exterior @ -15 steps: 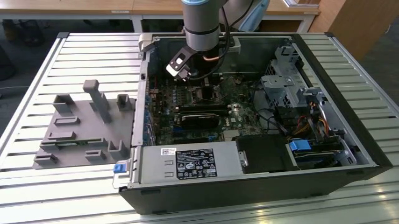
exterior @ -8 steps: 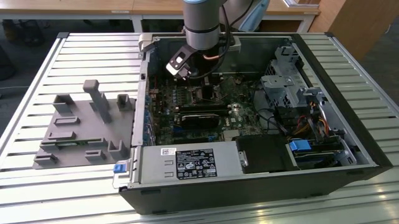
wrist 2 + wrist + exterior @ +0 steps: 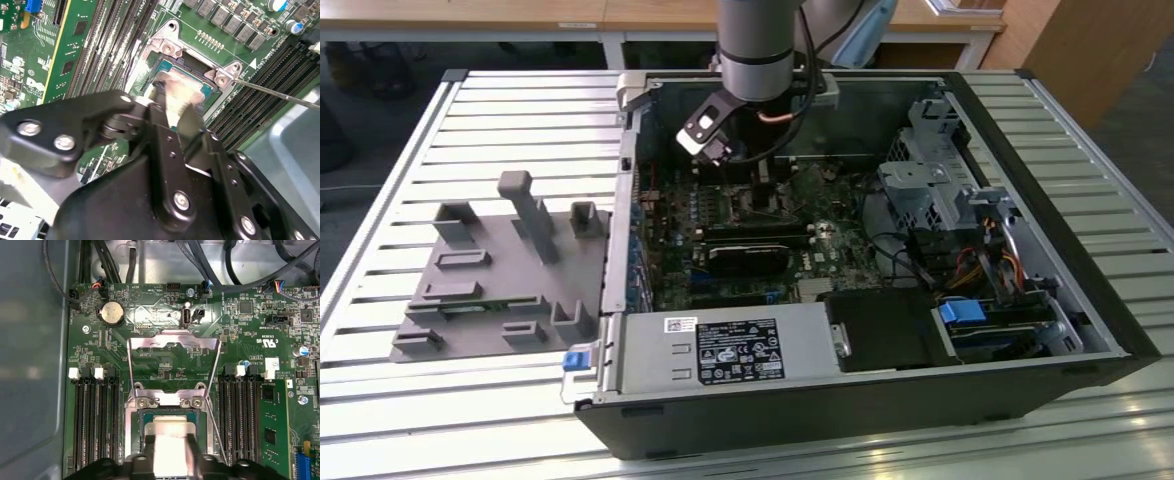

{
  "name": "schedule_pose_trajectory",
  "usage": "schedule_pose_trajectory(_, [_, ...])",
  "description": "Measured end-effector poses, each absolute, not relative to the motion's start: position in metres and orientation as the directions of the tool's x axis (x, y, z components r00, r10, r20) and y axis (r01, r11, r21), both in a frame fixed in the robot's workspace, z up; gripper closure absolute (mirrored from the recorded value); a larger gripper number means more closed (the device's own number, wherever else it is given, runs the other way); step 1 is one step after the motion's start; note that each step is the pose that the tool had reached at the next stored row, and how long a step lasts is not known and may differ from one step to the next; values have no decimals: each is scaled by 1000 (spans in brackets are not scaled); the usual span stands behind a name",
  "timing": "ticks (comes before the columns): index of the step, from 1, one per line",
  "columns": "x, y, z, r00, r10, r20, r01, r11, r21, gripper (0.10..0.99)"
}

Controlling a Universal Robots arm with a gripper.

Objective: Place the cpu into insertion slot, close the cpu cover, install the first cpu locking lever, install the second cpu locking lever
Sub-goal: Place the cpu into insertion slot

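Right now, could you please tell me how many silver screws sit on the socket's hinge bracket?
2: round silver screws, one near each end of the silvery metal bracket; the black hand may hide more.

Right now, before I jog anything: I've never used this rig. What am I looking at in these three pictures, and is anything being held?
The exterior view stands apart from the machine: one robot arm reaches down into an open computer case lying on a slatted table, with a grey fixture at the exterior view's left. Both wrist views ride on the arm and look at the motherboard. There the end effector is still closing on the cpu, a pale square chip, right at the insertion slot; whether it is seated, I cannot tell. The cpu cover is swung open.
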State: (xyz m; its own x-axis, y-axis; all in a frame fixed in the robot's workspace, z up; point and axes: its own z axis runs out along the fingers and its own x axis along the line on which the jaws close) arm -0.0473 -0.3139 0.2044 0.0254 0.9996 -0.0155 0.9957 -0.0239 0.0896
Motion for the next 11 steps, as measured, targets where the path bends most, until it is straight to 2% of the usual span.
schedule_pose_trajectory(2, [-46,-314,204,25,1000,-16,996,-24,84,796])
schedule_pose_trajectory(3, [-45,-314,205,25,1000,-16,996,-24,81,796])
schedule_pose_trajectory(5, [-45,-314,205,25,1000,-16,997,-24,77,914])
schedule_pose_trajectory(7, [-45,-314,205,25,1000,-16,997,-24,77,914])
schedule_pose_trajectory(8, [-45,-314,205,25,1000,-16,997,-24,76,976])
schedule_pose_trajectory(11, [-45,-314,206,25,1000,-16,997,-24,75,976])
